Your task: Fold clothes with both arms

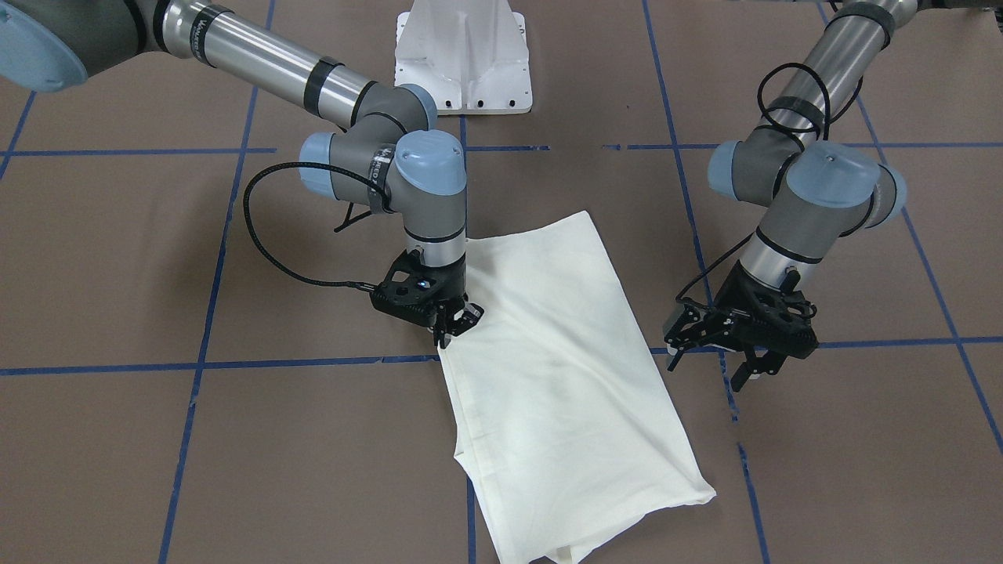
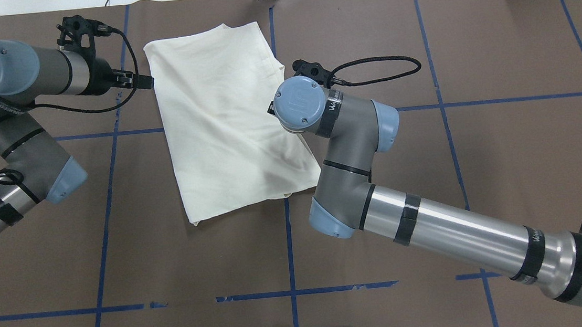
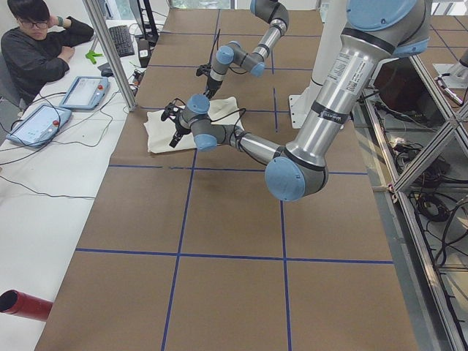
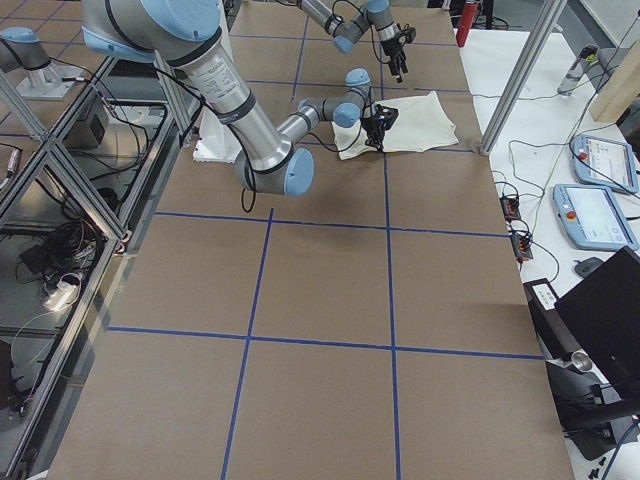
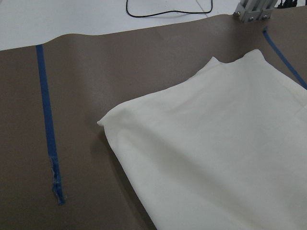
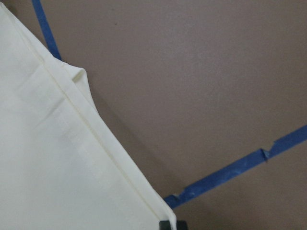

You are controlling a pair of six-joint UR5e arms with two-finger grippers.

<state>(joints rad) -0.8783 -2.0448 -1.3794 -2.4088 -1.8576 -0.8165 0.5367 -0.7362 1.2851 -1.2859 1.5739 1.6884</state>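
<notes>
Brown and gridded with blue tape (image 1: 298, 363), the surface (image 1: 117, 258) is carrying the folded shirt (image 1: 564, 352) in the front-facing view. It is lying plain side up with its long axis slanting away from the robot, the right fingers (image 1: 443, 333) sitting clenched on one long edge and the left fingers (image 1: 754, 368) hovering spread just off the opposite one. Overhead, the right wrist (image 2: 299, 102) is hiding those clenched fingers, but its own camera is showing their tips closed on the cloth's edge.

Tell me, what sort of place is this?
Probably a robotics lab or test cell. A left arm and a right arm work over a cream shirt on a table gridded with blue tape, and a person sits beside control tablets.
</notes>
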